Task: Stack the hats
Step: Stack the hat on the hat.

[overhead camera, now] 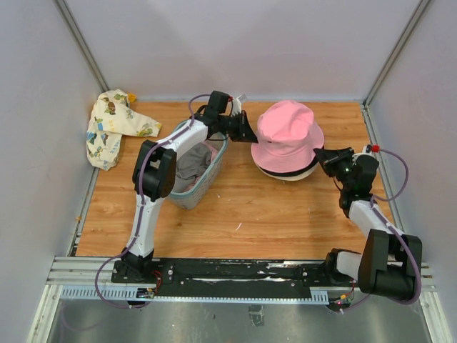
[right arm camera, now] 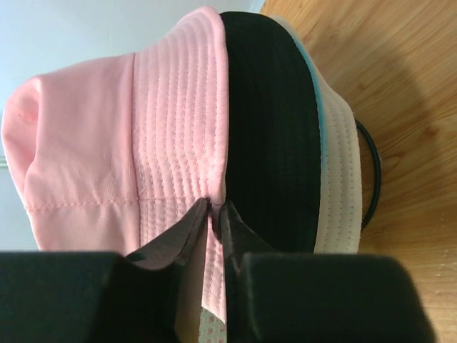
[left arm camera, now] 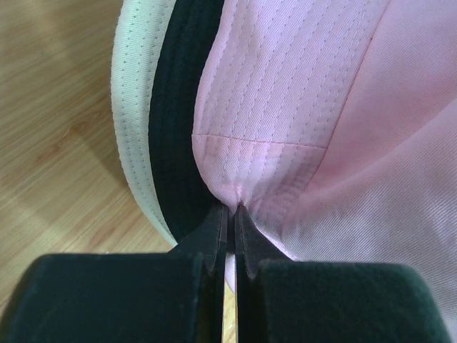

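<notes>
The pink hat (overhead camera: 288, 132) lies between the hands: left hand (left arm camera: 230, 209) pinches the brim just ahead, right hand (right arm camera: 214, 204) pinches the opposite edge (black hat (right arm camera: 271, 128) directly beneath).

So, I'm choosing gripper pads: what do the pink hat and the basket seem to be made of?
The pink hat looks like woven, cotton-like twill with a matte finish. A fine diagonal weave and rows of stitching show on its brim. The basket is probably moulded plastic, pale blue-grey, with open mesh walls, though it is too small to be sure.
</notes>
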{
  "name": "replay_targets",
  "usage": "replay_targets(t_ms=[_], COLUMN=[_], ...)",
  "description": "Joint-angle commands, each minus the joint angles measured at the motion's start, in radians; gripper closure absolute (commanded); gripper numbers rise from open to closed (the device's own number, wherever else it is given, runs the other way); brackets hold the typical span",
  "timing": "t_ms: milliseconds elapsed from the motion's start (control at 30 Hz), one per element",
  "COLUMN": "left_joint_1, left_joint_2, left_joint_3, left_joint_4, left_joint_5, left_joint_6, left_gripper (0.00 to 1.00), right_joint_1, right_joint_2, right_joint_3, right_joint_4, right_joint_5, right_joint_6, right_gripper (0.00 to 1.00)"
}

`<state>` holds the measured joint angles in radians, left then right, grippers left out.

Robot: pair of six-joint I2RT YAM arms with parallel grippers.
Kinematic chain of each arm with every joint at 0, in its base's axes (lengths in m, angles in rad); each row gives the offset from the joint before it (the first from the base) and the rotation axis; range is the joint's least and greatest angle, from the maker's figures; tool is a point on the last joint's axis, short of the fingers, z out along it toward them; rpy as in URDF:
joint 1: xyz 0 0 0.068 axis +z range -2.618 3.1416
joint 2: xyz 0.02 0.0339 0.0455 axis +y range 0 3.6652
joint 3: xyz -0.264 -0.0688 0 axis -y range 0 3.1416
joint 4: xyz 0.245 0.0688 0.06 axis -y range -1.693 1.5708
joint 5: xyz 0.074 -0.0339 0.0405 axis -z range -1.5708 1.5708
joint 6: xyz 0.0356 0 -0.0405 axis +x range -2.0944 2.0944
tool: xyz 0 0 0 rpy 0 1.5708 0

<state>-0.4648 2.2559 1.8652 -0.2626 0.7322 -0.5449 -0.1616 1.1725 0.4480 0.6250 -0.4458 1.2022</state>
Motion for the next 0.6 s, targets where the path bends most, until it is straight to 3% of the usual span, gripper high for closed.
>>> replay_targets(t_ms=[0, 100, 567], left_joint_1=[-0.028, -0.028, -0.028], left_joint_2=[-0.003, 0.000, 0.023], left_joint_3=[-0.015, -0.014, -0.005], left_joint_4=[-0.055, -0.061, -0.088], left_joint_5=[0.013, 0.011, -0.006], left_joint_6=[0.022, 0.027, 0.047], left_gripper=[0.99, 1.00, 1.00], right_joint_1=[0.018, 0.012, -0.084], right_joint_2=[0.024, 0.052, 0.241], right_joint_3=[-0.017, -0.032, -0.072], right_joint_4=[0.049, 0.038, 0.078], right_joint_5=[-0.002, 0.020, 0.038], right_joint_6=[0.003, -0.013, -0.066], right_gripper=[0.94, 0.99, 1.00])
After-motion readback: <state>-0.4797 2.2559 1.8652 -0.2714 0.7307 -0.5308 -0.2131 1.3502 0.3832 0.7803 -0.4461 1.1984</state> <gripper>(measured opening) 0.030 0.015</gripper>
